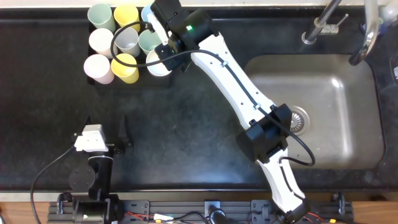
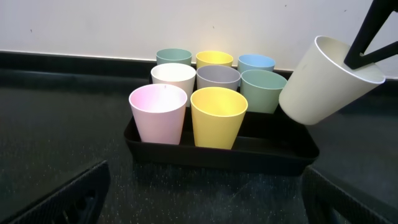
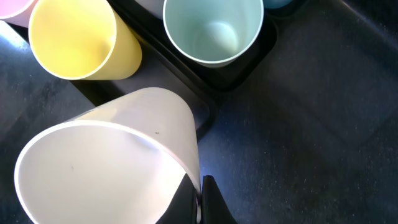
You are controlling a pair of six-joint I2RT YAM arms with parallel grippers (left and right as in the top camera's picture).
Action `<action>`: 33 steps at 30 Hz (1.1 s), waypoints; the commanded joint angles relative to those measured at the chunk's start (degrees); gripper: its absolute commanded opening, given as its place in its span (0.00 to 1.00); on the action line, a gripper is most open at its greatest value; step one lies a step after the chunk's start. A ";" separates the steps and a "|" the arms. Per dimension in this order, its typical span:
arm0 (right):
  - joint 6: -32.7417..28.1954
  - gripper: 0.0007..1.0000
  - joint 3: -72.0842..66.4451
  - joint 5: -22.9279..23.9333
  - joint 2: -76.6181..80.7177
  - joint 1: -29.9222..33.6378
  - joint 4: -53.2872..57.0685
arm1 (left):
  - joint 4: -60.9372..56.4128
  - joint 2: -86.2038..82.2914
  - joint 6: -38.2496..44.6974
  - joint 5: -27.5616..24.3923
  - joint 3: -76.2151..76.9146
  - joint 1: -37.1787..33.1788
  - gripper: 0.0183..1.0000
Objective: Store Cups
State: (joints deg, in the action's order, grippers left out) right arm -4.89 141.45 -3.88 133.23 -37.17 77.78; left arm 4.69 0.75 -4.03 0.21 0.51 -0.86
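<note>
A black tray [image 2: 217, 158] holds several upright cups: pink [image 2: 158, 112], yellow [image 2: 217, 115], white, grey, green and blue. A white cup [image 2: 323, 81] hangs tilted above the tray's right end, beside the green cup [image 2: 261, 90]. My right gripper [image 2: 364, 53] is shut on its rim. In the right wrist view the white cup [image 3: 106, 162] lies against my gripper [image 3: 198, 199], over the tray's corner [image 3: 205, 118]. From above, the held cup [image 1: 160, 62] sits next to the yellow cup [image 1: 125, 67]. My left gripper [image 1: 106, 127] rests open near the front of the counter, a short way in front of the tray.
A steel sink [image 1: 323, 112] with a tap [image 1: 323, 22] takes up the right side. The dark counter [image 1: 186, 124] stretches between the tray and the arms' bases. A wall runs behind the tray.
</note>
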 commanded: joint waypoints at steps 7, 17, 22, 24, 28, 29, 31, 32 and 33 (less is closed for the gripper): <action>0.20 0.04 1.64 -0.57 3.32 -0.31 -1.29 | 0.15 -0.59 1.05 -0.15 -0.07 -0.04 1.00; -0.15 0.04 1.64 -0.68 5.46 -0.42 -2.16 | 0.15 -0.59 1.05 -0.15 -0.07 -0.04 1.00; -0.48 0.04 1.62 -1.05 6.19 -0.42 -2.40 | 0.15 -0.59 1.07 -0.17 -0.07 -0.04 1.00; -0.46 0.04 1.55 -1.22 6.29 -0.42 -2.86 | 0.15 -0.59 1.05 -0.15 -0.07 -0.04 1.00; -0.52 0.04 1.53 -1.22 6.54 -0.48 -3.23 | 0.15 -0.59 1.05 -0.17 -0.07 -0.04 1.00; -0.96 0.04 1.53 -1.25 6.62 -0.57 -3.23 | 0.15 -0.59 1.05 -0.15 -0.07 -0.04 1.00; -2.08 0.05 1.53 -1.20 7.08 -0.81 -3.08 | 0.15 -0.59 1.05 -0.15 -0.07 -0.04 1.00; -2.43 0.05 1.53 -1.18 7.41 -0.98 -3.02 | 0.15 -0.59 1.05 -0.17 -0.07 -0.04 1.00; -2.40 0.04 1.53 -1.07 7.58 -1.07 -2.95 | 0.15 -0.59 1.05 -0.17 -0.07 -0.04 1.00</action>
State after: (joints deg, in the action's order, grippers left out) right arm -6.04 141.45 -4.27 139.20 -37.34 75.00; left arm 4.69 0.75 -4.03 0.21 0.51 -0.84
